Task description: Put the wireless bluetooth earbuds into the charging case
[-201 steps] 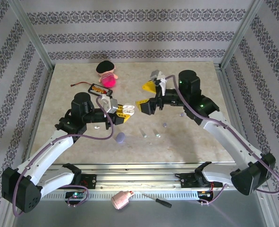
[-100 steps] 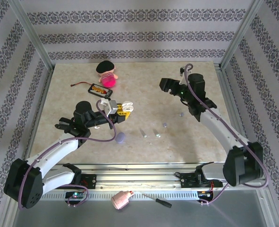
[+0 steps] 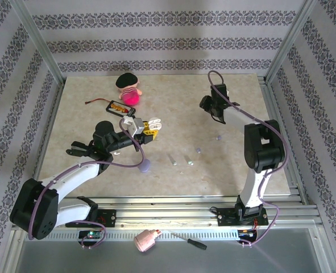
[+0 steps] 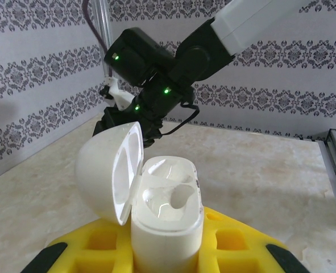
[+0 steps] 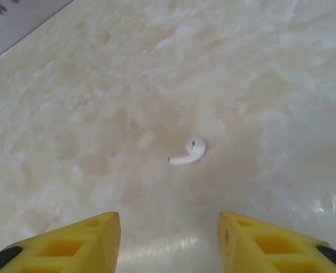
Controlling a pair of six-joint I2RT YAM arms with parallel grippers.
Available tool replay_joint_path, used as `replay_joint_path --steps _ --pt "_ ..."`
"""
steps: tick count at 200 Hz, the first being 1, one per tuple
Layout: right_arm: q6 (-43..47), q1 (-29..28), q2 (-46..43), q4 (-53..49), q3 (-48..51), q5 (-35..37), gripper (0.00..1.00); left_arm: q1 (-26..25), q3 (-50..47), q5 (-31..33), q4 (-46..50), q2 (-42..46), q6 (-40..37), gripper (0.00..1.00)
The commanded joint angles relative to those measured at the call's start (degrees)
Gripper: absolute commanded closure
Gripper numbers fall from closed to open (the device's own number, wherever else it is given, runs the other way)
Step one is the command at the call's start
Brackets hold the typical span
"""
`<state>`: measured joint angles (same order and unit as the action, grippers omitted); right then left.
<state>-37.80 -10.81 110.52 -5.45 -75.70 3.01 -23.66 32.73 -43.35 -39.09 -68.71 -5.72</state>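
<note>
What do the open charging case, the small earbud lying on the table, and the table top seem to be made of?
The charging case: white plastic, smooth, slightly glossy; soft highlights on lid and rim.
The earbud: white glossy plastic, probably; too small for more.
The table top: beige marble pattern with sheen; stone or laminate, cannot tell.

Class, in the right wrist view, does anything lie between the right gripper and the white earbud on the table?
Nothing visible does: the white earbud lies alone on the table, ahead of the right gripper, jaws parted.
</note>
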Motion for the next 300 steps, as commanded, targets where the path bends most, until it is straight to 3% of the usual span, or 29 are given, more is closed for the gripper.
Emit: replay_joint_path --steps 1,40,62,184,242,300 --pt "0.34 0.09 4.62 -5.18 -6.2 4.76 0.54 -0.86 0.06 0.22 -5.2 -0.28 0.62 1.0" --pt "-0.13 0.34 12.25 -11.68 -15.84 6.67 0.65 -0.97 0.03 0.81 -3.26 0.33 -0.82 1.0" --pt "-0.73 0.53 15.05 -13.21 -18.76 5.71 0.66 -0.87 0.44 0.77 -2.25 0.35 -1.6 1.0" --pt "0.14 2.02 22.55 -15.52 -23.7 0.13 0.75 -0.95 0.85 -0.15 -2.54 -1.34 -0.74 1.0" --pt "2.83 1.98 21.26 -15.82 -22.81 -2.52 0.82 -0.93 1.03 0.01 -2.58 -1.68 -0.78 1.0" --pt "14.2 -0.9 13.13 -17.27 -13.93 -9.13 0.82 -0.95 -0.64 2.0 -2.96 -1.48 -1.67 1.0"
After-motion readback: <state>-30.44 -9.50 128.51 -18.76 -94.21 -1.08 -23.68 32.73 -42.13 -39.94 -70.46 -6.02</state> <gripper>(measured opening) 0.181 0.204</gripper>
